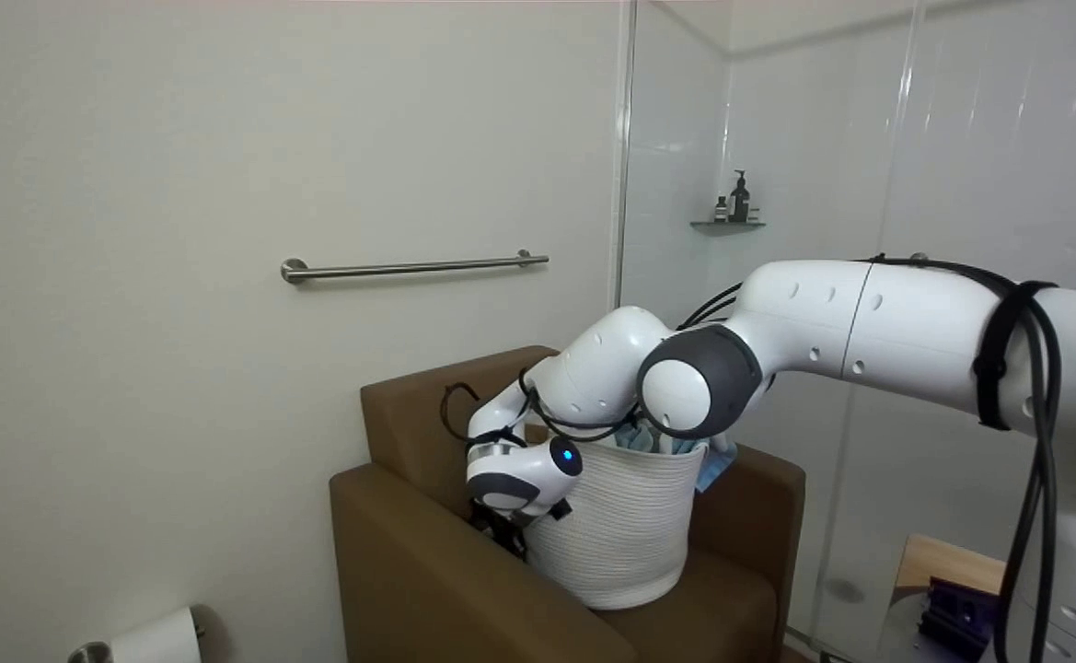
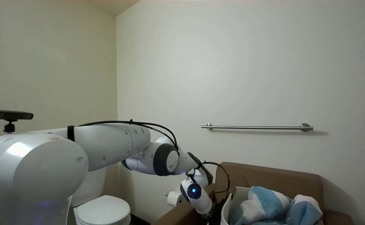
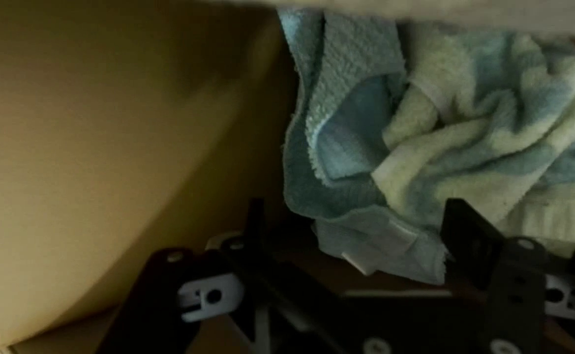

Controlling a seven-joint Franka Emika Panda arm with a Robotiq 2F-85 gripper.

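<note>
Fingers of my gripper stand spread far apart in the wrist view, a broad gap between their tips and nothing in their grasp. Within that gap I see the lower edge of a blue towel and, below it, a greyish cloth corner with a pale tag; one fingertip borders this corner, though I cannot tell whether they touch. Beside the blue towel lies a crumpled blue-and-white towel. In an exterior view my gripper sits low between the armrest of a brown armchair and a white basket. That basket rests on the seat, towels heaped at its mouth, a blue flap hanging outside its rim. My white arm reaches down beside it, black cables strapped along its length. Behind the armchair, a metal towel bar runs along a pale wall. Farther off, bottles stand on a corner shelf in the shower, while a paper roll shows near the armrest and a white toilet beyond the arm.
</note>
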